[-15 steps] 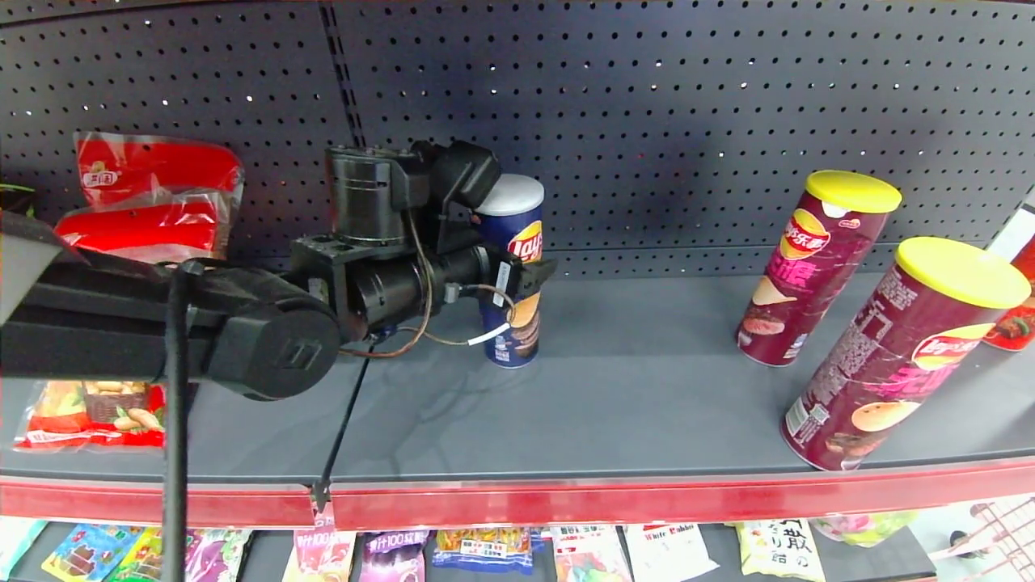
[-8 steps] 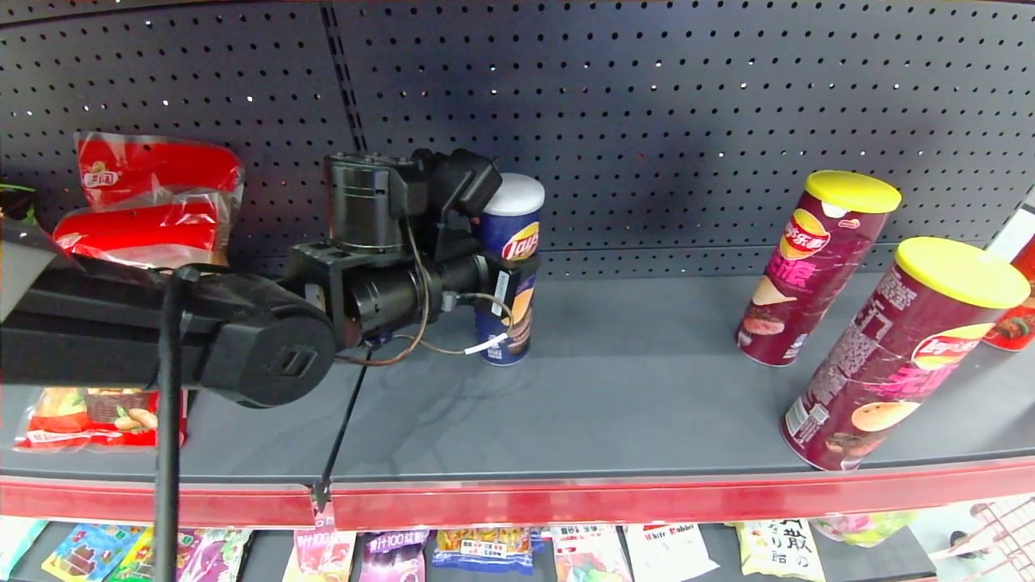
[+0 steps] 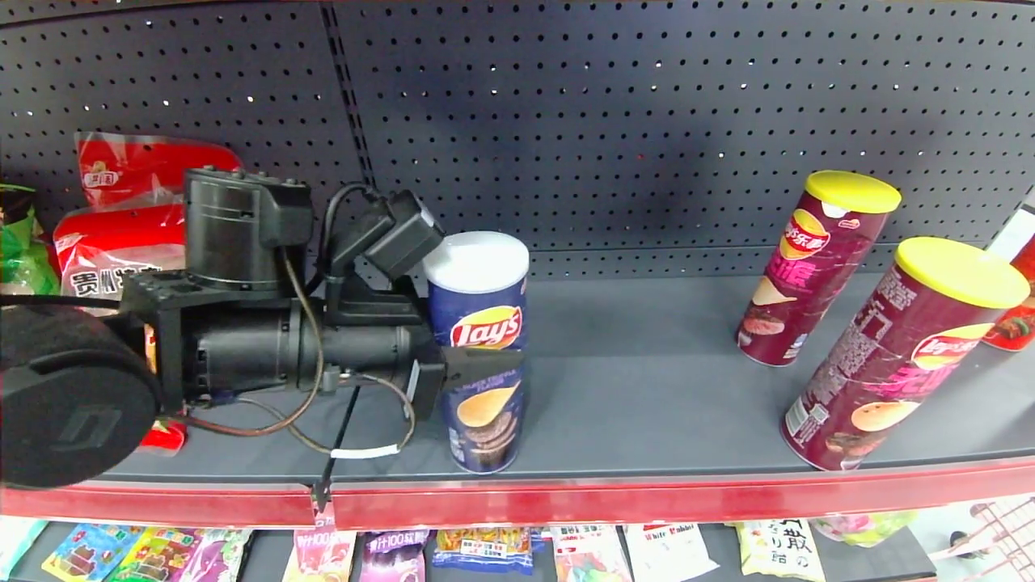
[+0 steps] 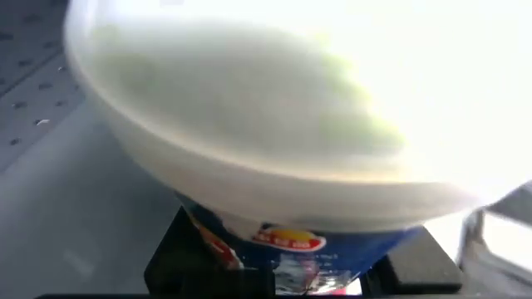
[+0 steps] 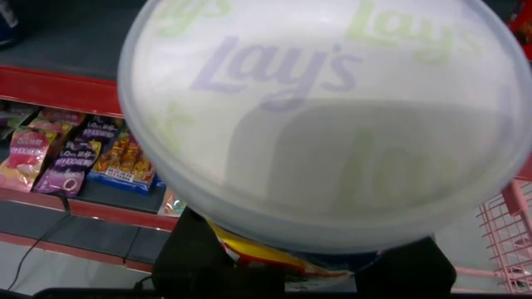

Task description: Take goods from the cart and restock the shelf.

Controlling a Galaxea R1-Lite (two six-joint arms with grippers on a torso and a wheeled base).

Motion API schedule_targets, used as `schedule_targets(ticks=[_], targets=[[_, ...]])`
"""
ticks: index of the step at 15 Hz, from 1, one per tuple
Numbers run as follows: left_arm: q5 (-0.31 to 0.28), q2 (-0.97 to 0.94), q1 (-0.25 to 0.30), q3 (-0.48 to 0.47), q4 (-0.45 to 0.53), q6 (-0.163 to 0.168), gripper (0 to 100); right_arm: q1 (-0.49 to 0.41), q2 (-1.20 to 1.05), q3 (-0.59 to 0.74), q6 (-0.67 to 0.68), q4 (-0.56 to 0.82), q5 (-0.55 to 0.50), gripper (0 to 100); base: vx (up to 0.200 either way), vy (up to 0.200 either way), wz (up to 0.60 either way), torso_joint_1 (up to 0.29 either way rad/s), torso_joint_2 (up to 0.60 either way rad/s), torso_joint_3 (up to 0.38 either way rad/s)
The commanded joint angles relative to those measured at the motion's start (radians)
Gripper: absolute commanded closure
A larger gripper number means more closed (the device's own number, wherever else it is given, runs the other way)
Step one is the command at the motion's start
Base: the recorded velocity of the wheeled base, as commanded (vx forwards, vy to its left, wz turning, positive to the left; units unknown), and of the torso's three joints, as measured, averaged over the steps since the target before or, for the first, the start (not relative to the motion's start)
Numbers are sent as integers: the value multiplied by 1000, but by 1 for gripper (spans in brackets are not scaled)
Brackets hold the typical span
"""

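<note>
Gripped upright by left gripper [image 3: 483, 365] at lower centre, blue chips can [image 3: 479, 279] near shelf [image 3: 647, 404] front edge; right gripper [image 5: 303, 267] clamping second chips can [image 5: 324, 116].

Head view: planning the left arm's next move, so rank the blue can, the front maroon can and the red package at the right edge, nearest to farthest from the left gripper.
1. The blue can, held in the left gripper, near the front edge of the shelf.
2. The front maroon can, well to the right.
3. The red package, far right edge, behind that can.
</note>
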Motion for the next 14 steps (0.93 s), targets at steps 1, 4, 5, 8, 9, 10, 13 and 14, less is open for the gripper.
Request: schedule_targets(ticks=[1,4,5,8,9,10,13,14], targets=[[-48,-61,39,58,-2,59,100,0,4,-1,0,0,0,100,0,0,0,0,0,0],[-78,-55,48,61,-3,80,100,0,12,-7,-2,0,0,100,0,0,0,0,0,0],[-85,-52,48,61,-3,80,100,0,12,-7,0,0,0,100,0,0,0,0,0,0],[-129,-34,48,60,-6,80,100,0,12,-9,0,0,0,100,0,0,0,0,0,0],[-147,-26,48,58,-16,82,100,0,15,-10,-2,0,0,100,0,0,0,0,0,0],[-160,-18,48,57,-26,85,100,0,18,-13,-2,0,0,100,0,0,0,0,0,0],[-170,-3,48,55,-48,94,100,0,27,-24,-2,0,0,100,0,0,0,0,0,0],[-183,-3,48,58,-46,94,100,0,33,-27,-2,0,0,100,0,0,0,0,0,0]])
